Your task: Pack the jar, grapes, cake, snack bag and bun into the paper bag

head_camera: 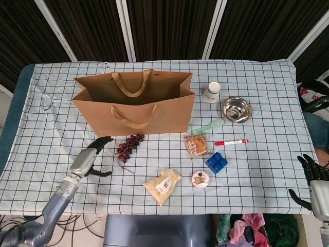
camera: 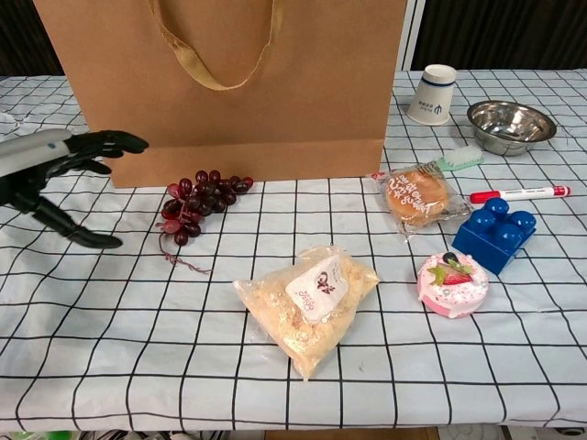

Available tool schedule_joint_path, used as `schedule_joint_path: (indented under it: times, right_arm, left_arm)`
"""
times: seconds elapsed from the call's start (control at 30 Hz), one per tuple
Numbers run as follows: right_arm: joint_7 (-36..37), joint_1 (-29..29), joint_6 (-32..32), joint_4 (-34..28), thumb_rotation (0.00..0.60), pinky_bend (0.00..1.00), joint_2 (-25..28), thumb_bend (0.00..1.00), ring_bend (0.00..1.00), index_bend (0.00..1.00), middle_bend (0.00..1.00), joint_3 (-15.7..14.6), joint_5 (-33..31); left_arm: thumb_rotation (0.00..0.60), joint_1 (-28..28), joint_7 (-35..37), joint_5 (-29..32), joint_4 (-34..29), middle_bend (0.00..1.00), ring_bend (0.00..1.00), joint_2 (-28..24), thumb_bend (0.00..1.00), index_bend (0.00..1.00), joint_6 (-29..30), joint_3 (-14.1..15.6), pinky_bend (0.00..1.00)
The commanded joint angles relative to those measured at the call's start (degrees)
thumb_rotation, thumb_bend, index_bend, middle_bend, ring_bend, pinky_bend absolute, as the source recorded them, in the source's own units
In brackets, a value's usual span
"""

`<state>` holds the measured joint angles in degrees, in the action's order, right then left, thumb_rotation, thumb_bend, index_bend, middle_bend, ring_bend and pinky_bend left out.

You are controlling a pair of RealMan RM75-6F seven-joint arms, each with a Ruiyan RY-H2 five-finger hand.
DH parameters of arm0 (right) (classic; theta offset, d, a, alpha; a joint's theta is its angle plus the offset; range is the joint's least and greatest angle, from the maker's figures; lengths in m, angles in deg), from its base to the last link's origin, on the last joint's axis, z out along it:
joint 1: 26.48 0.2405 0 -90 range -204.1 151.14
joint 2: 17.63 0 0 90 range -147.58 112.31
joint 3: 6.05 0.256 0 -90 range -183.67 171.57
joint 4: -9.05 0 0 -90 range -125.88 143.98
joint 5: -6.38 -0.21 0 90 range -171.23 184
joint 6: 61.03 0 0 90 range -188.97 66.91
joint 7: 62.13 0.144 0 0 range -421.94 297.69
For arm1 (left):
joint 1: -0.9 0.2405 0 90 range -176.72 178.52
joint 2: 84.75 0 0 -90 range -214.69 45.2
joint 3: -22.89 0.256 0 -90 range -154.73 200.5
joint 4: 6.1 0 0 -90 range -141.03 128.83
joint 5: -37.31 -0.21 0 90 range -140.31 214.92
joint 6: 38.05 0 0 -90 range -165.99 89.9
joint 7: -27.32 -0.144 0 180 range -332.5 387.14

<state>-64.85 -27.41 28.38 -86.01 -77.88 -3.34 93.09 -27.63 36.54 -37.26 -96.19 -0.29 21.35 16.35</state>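
- Chest view: left hand (camera: 57, 174) empty, fingers spread, just left of the grapes (camera: 202, 203), not touching.
- Grapes lie on the tablecloth (camera: 110, 367) before the paper bag (camera: 238, 82).
- Likely light, soft, lumpy cluster; cup whole bunch rather than pinch the stem.
- Right hand (head_camera: 314, 181) open, idle at table edge.

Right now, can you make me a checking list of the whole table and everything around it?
Surface: table under a checked cloth.
Job's things: paper bag upright and open; grapes, bun, snack bag and cake lie outside it; jar not seen.
Clutter: paper cup, metal bowl, brush, marker, blue block.
Hands: left hand open beside the grapes, not touching; right hand open at the table's right edge.
Cables: some under the front edge.
Surroundings: dark panels behind; clothes heap in front.
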Motion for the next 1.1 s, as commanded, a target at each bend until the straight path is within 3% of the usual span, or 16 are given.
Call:
schedule_joint_path:
  times: [0.03, 0.33, 0.7, 0.97, 1.1]
  right_arm:
    - [0.1, 0.0, -0.1, 0.1, 0.600, 0.24, 0.0, 0.17, 0.15, 0.08, 0.07, 0.1, -0.1]
    - [0.5, 0.0, 0.0, 0.1, 0.600, 0.24, 0.2, 0.17, 0.15, 0.08, 0.07, 0.2, -0.2]
    - [1.4, -0.1, 0.1, 0.2, 0.600, 0.24, 0.4, 0.18, 0.15, 0.08, 0.07, 0.5, -0.5]
    - [1.8, -0.1, 0.2, 0.3, 0.600, 0.24, 0.4, 0.19, 0.16, 0.08, 0.07, 0.6, -0.5]
    - [1.9, 0.1, -0.3, 0.5, 0.600, 0.24, 0.2, 0.19, 0.16, 0.08, 0.07, 0.6, -0.7]
  left_arm:
    - [0.600, -3.2, -1.0, 3.9, 0.6, 0.05, 0.00, 2.3, 0.00, 0.09, -3.7, -3.3, 0.10]
    - [0.600, -10.1, -9.6, 13.1, 3.6, 0.08, 0.00, 6.4, 0.00, 0.09, -11.1, -6.2, 0.11]
    - [0.600, -14.2, -16.7, 21.8, 8.1, 0.14, 0.02, 11.5, 0.03, 0.12, -12.9, -6.7, 0.18]
    - [0.600, -14.5, -19.5, 22.1, 9.0, 0.25, 0.15, 12.4, 0.10, 0.18, -10.2, -5.8, 0.30]
    - [0.600, -13.4, -18.4, 20.7, 8.0, 0.31, 0.22, 11.8, 0.22, 0.22, -8.3, -5.7, 0.37]
